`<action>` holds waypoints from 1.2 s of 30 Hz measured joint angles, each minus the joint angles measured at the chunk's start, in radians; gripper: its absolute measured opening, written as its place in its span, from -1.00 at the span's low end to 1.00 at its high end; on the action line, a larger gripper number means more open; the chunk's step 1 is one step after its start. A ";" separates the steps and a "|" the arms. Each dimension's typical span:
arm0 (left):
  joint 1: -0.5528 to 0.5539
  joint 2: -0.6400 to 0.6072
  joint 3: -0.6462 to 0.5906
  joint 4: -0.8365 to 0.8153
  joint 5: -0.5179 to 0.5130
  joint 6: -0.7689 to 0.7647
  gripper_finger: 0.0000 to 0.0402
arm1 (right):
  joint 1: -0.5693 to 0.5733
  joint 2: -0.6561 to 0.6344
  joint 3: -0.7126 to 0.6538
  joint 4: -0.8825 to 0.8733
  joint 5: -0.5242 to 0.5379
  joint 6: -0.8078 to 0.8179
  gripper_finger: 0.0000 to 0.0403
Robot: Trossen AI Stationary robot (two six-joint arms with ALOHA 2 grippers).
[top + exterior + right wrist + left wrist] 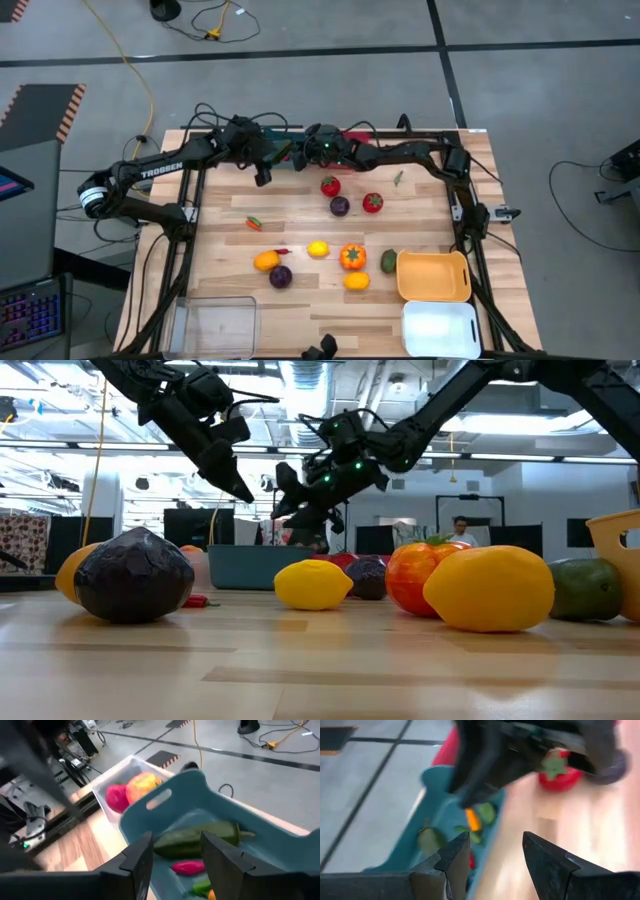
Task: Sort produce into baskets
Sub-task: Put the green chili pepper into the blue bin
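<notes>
Teal basket [260, 840] at the table's far edge is largely masked by both arms in the high view. Right gripper [172, 852] is held over it, fingers parted, nothing grasped. A green cucumber [195, 840] is seen inside, long axis slantwise across the basket. Left gripper [495, 855] is poised nearby, fingers apart, empty. Remaining produce [352, 257] is scattered mid-table.
</notes>
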 joint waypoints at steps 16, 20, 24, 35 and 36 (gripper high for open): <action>-0.262 0.000 0.000 -0.237 0.139 0.025 -0.15 | -0.003 -0.269 0.000 -0.393 0.003 -0.310 -0.09; -0.321 0.000 0.000 -0.333 0.100 -0.017 -0.15 | 0.004 -0.308 0.000 -0.467 0.003 -0.311 -0.09; -0.361 0.000 0.000 -0.414 0.052 -0.084 -0.15 | 0.013 -0.327 0.000 -0.526 0.003 -0.311 -0.10; -0.412 0.000 -0.053 -0.483 0.046 -0.165 -0.15 | 0.052 -0.317 -0.002 -0.586 0.003 -0.314 -0.10; -0.414 0.000 -0.064 -0.482 0.043 -0.170 -0.15 | 0.054 -0.317 -0.002 -0.586 0.003 -0.314 -0.10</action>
